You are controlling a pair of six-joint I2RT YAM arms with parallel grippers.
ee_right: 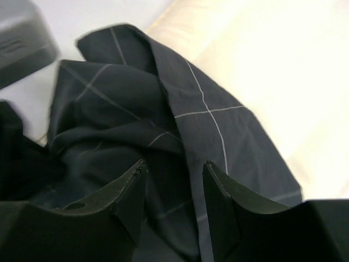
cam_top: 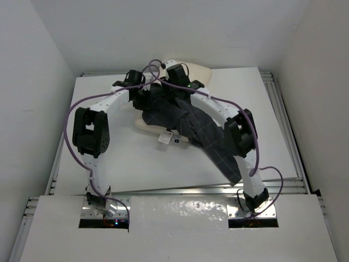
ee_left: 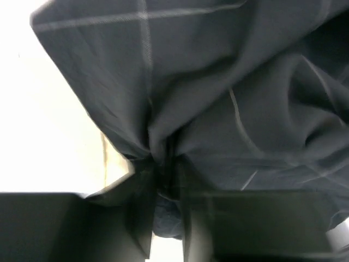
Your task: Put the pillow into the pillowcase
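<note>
The pillow [cam_top: 203, 70] lies toward 12 o'clock on the counter [cam_top: 122, 161]. The pillowcase [cam_top: 210, 136] is draped over its middle and trails off toward 5 o'clock. The left pincer [ee_left: 166, 177] is clamped on a bunched fold of the dark checked cloth. The right pincer [ee_right: 173, 183] stands with its jaws apart over crumpled cloth at the pillow's 12 o'clock end. White tags [cam_top: 166, 137] show at the pillow's 6 o'clock edge.
</note>
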